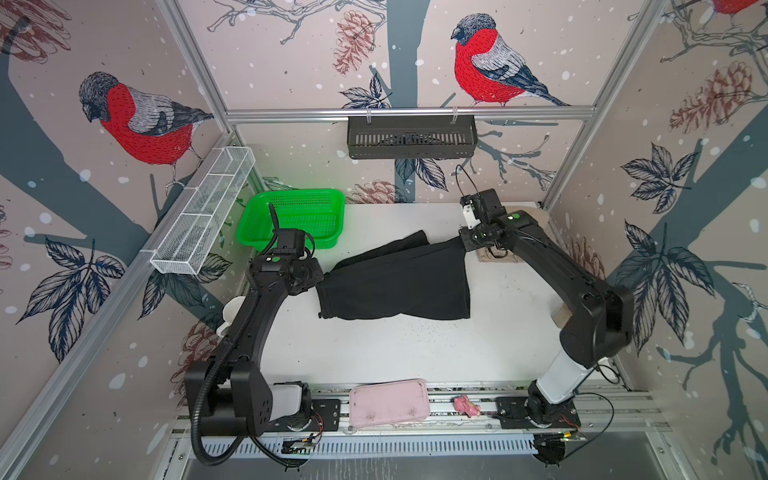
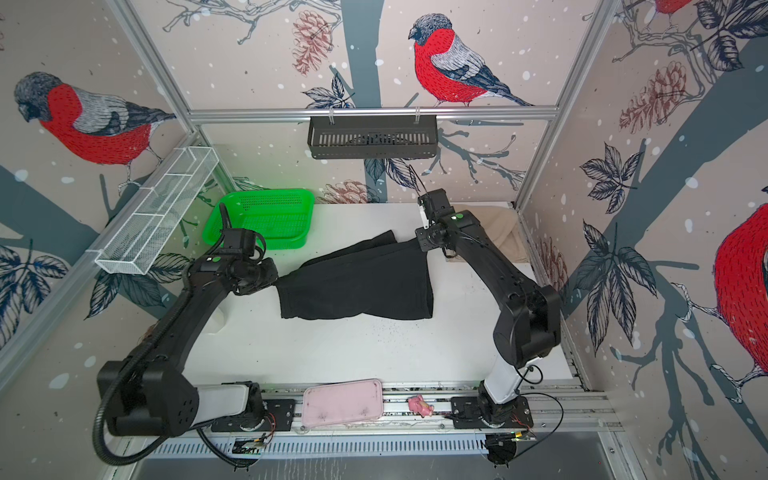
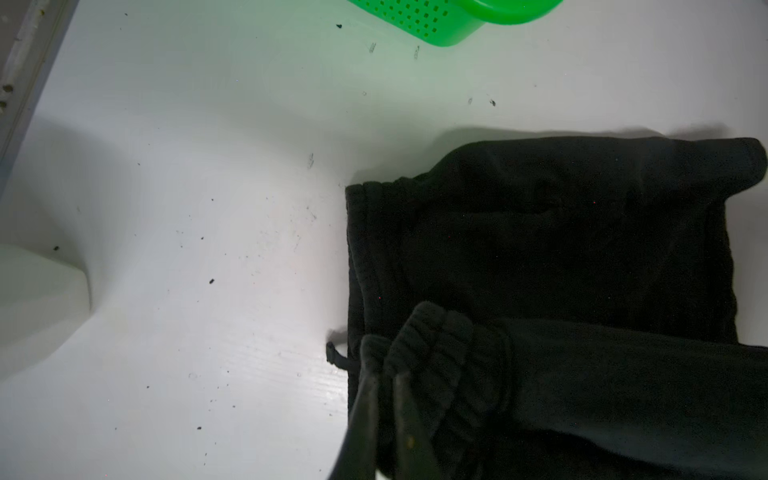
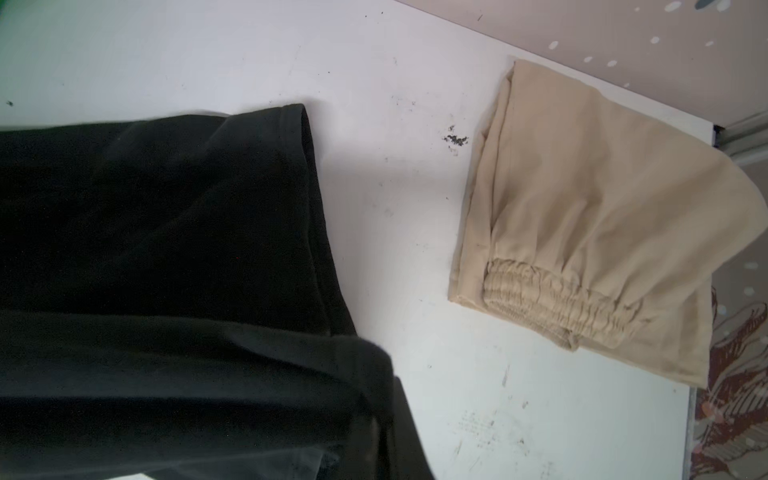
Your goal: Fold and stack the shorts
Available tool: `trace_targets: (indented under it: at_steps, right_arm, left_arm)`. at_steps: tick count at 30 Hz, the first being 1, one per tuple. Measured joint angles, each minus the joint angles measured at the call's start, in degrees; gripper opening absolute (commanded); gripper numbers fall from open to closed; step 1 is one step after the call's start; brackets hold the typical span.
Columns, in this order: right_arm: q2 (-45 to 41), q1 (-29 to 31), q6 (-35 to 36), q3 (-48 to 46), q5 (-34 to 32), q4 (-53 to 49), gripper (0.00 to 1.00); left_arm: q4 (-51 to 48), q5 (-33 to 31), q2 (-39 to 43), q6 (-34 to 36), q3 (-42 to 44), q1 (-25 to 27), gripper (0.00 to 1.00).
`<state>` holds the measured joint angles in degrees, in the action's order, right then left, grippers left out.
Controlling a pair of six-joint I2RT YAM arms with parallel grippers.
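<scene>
1. My left end effector (image 3: 386, 399) is clamped tight on the gathered waistband of the black shorts (image 1: 399, 282), at the end of the cloth nearest my left arm; the left wrist view shows the ribbed elastic bunched up over the closed fingers.
2. My right end effector (image 4: 382, 419) is pinched shut on a hem corner at the opposite end of the same black shorts, seen in both top views up at the far right corner of the cloth.
3. Between the two grips the black shorts hang stretched across the middle of the white table (image 1: 415, 353), the held edge raised and the lower part draped down onto the surface, with one leg lying flat beneath and poking out toward the green basket (image 1: 291, 216).
4. The beige shorts (image 4: 582, 216) lie folded on the table near the far right corner, well apart from the black pair, elastic waistband showing at one edge; in a top view my right arm covers much of them (image 2: 500, 232).
5. A pink tray (image 1: 388, 402) and a small pink rag (image 1: 466, 405) sit on the front rail between my arm bases.
</scene>
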<state>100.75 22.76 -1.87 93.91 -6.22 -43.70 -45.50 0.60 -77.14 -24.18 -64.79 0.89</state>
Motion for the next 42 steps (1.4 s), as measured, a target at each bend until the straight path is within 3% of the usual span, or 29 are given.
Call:
trace_targets:
  at_steps: [24,26,28,29,32,34,35,42]
  right_arm:
    - [23.3,-3.91,7.85,21.68,5.6,-1.68,0.01]
    - [25.03,-4.04,7.87,23.02,5.99,-1.68,0.11]
    - [26.64,-4.11,7.87,24.22,6.1,-1.66,0.35]
    - [27.26,-4.17,7.89,24.7,5.95,-1.53,0.46]
    - [28.83,-4.52,8.04,25.64,5.62,-0.35,0.58]
    - [29.11,-4.52,7.56,25.64,5.22,1.09,0.71]
    - [29.11,-4.52,7.43,25.64,5.18,1.79,0.71]
    - [25.38,-4.7,3.3,21.81,7.3,7.54,0.78]
  left_arm:
    - [5.35,-2.29,-17.68,0.15,-4.37,0.02,0.0]
    - [5.79,-2.4,-18.69,0.13,-4.37,-0.02,0.0]
    - [6.23,-2.97,-19.61,0.15,-4.46,-0.02,0.0]
    - [6.23,-3.91,-19.89,0.13,-4.5,-0.11,0.07]
    - [6.03,-5.95,-20.17,0.17,-4.98,-0.5,0.61]
    - [5.7,-7.67,-20.26,0.11,-6.47,-0.92,0.92]
    - [5.73,-8.09,-20.37,0.11,-7.28,-1.09,0.96]
    - [5.66,-7.69,-19.63,0.37,-13.35,-1.33,0.97]
